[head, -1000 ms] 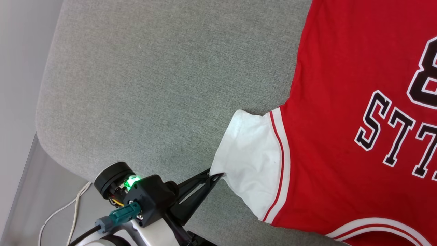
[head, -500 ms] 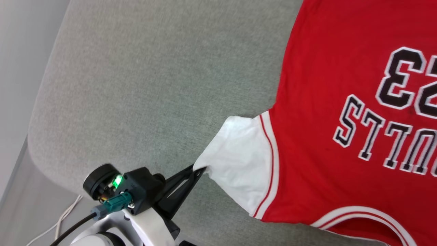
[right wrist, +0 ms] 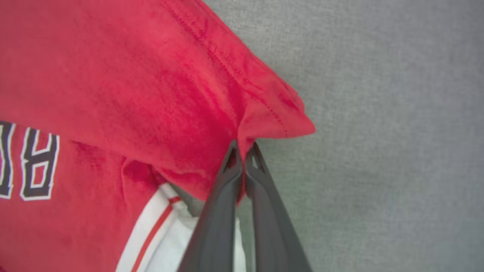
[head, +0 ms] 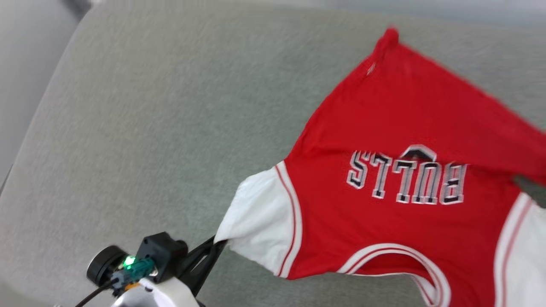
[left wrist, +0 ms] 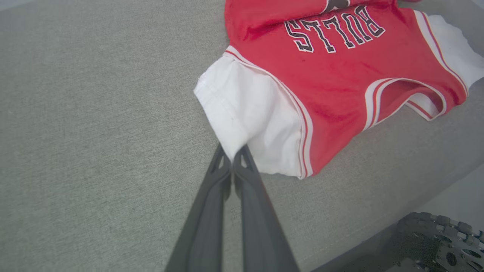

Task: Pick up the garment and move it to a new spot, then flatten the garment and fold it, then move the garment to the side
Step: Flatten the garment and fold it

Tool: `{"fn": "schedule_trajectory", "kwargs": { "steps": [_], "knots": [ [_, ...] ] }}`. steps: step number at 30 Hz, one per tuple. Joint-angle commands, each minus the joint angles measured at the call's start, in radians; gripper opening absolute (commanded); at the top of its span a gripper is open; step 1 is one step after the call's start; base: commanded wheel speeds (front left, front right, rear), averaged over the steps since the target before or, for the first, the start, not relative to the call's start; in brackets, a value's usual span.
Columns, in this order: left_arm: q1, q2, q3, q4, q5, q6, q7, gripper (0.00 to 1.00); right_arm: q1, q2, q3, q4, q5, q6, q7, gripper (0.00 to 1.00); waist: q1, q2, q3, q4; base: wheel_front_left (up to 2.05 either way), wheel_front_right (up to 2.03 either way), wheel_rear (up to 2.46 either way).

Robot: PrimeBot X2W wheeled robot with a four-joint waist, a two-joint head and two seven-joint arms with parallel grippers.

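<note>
The garment [head: 384,106], a red jersey with white sleeves, lies on the grey cushion, its "BULLS" print upside down in the head view. A red flap of the body is drawn over the area beyond the lettering. My left gripper [head: 218,243] is at the lower left, shut on the edge of the white sleeve [head: 256,221]. The left wrist view shows that gripper [left wrist: 231,151] pinching the sleeve [left wrist: 249,113] of the garment [left wrist: 332,87]. In the right wrist view my right gripper [right wrist: 242,145] is shut on a red hem corner [right wrist: 280,113] of the garment [right wrist: 132,75].
The grey upholstered surface [head: 149,128] stretches wide to the left of the jersey, with its rounded edge near my left arm. In the left wrist view a dark ridged wheel [left wrist: 435,241] sits below the cushion's edge at the lower right.
The head camera has shifted. A red part of the jersey's body now lies over the "23", which showed before. My left gripper still holds the sleeve.
</note>
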Motion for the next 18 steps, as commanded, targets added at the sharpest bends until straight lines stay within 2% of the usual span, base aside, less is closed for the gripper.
{"fn": "schedule_trajectory", "kwargs": {
  "steps": [1,7,12,18],
  "knots": [
    [0.020,0.006,0.004,0.005,-0.011,0.008,-0.011,0.00,0.049,0.005,-0.006,-0.019,0.016,-0.001,-0.014,0.00,0.0002,0.0000,-0.091,-0.088,0.00,0.00,0.00],
    [0.075,-0.003,0.021,0.007,-0.051,0.040,-0.044,0.00,0.274,0.050,-0.062,-0.139,0.086,-0.001,-0.063,0.00,0.0002,0.0000,-0.149,-0.151,0.00,0.00,0.00],
    [0.106,-0.012,0.019,0.038,-0.055,0.068,-0.059,0.00,0.448,0.106,-0.095,-0.240,0.081,-0.001,-0.109,0.00,0.0002,0.0000,-0.178,-0.190,0.00,0.00,0.00],
    [0.136,-0.047,0.033,0.084,-0.088,0.084,-0.095,0.00,0.583,0.183,-0.081,-0.269,0.065,-0.001,-0.168,0.00,0.0002,0.0000,-0.205,-0.217,0.00,0.00,0.00]
  ]
}}
